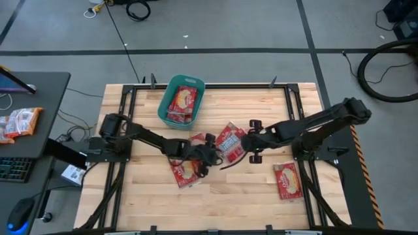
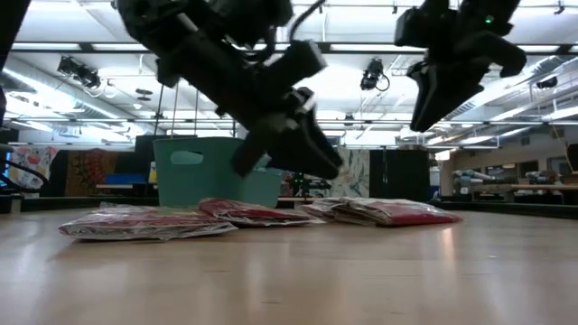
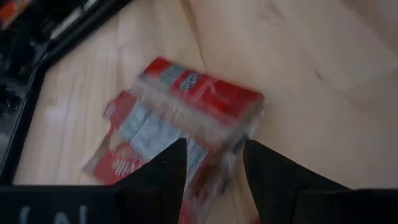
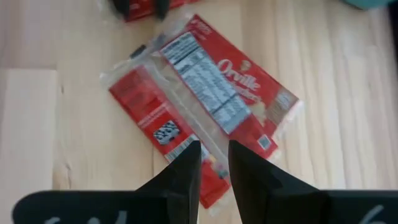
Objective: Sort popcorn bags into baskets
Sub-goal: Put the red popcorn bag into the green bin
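The wooden table (image 1: pixel 261 196) fills most of the high view, with both dark arms reaching in toward its middle. The teal basket (image 1: pixel 163 108) sits at the far edge of the table, left of centre, and holds at least one red popcorn bag (image 1: pixel 182 103) face up.

Four more bags lie loose on the boards. One lies under the left gripper (image 1: pixel 208 149), partly covered by the arm, with another bag (image 1: pixel 185 171) just beside it toward the near edge. The left wrist view shows the middle bag, and that gripper's two fingers stand apart above that bag (image 3: pixel 199 99) without touching it; nothing is held.

The right gripper (image 1: pixel 250 140) hangs just to the right of the middle bag (image 1: pixel 230 140). In the right wrist view its fingers (image 4: pixel 186 165) show a narrow gap, spread above that bag (image 4: pixel 205 106) and not pinching it. The bag lies back side up: a white nutrition panel, a barcode and a small square code show, and beside them the brand reads "Orville"; the finer print is too small to read.

A fourth bag (image 1: pixel 288 180) lies well apart, near the right arm's base.

In the low view the bags look like flat red heaps in front of the basket (image 2: pixel 208 176), and both grippers hang clear of the tabletop. The left wrist view is blurred, so only the end of the brand name can be read on its bag.
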### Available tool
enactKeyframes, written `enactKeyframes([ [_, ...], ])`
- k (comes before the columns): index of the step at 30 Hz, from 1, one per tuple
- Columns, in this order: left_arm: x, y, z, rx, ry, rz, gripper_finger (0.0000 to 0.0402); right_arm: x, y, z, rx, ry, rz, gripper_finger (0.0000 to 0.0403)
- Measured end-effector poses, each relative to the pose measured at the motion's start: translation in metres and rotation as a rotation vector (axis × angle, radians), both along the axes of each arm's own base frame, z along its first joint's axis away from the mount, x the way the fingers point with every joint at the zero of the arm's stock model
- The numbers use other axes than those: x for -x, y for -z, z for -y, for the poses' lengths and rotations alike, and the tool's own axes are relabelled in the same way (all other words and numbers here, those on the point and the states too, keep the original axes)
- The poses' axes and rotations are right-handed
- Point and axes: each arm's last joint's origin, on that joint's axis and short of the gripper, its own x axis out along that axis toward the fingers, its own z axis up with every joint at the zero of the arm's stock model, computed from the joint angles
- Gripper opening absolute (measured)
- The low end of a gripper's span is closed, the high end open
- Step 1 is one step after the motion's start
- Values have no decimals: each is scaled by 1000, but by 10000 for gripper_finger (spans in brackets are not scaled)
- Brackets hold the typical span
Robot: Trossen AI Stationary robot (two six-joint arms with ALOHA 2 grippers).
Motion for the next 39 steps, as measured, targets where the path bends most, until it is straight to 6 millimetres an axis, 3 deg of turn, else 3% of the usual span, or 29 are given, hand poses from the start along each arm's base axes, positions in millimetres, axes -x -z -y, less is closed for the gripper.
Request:
enactKeyframes([
  [8,-20,10,6,-219,73,-92,170,22,7,-3,-44,53,102,87],
  [16,-33,16,8,-263,156,-128,222,32,22,-9,-49,63,134,86],
  [20,-36,22,4,-302,184,-152,227,31,27,-12,-57,55,152,87],
  [33,-38,27,-3,-321,202,-172,183,26,25,-24,-78,6,233,87],
  [39,-38,27,-3,-314,199,-167,139,26,24,-28,-88,-11,250,87],
])
